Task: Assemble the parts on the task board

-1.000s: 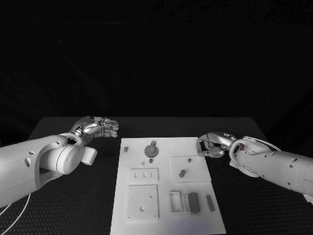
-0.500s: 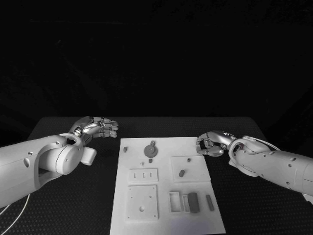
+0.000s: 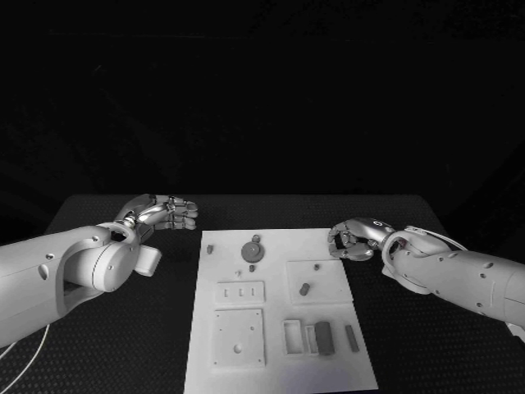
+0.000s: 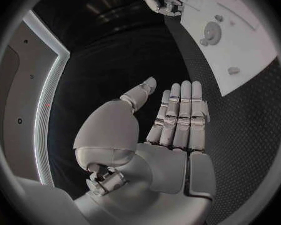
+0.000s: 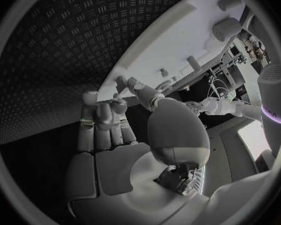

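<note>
White task board (image 3: 275, 328) in the lower middle, with small grey parts (image 3: 324, 336) lying on it. Left hand (image 3: 162, 213) at its upper left, flat, holding nothing. Right hand (image 3: 355, 240) by its right edge, fingers curled, empty.

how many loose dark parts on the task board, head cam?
About 6: small one far-left, round one, peg, slug, two bars near-right. Smaller ones may be missed.

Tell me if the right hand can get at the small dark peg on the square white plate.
Probably yes: the right hand hovers empty at the white task board's edge, and nothing stands between it and the small dark peg.
</note>
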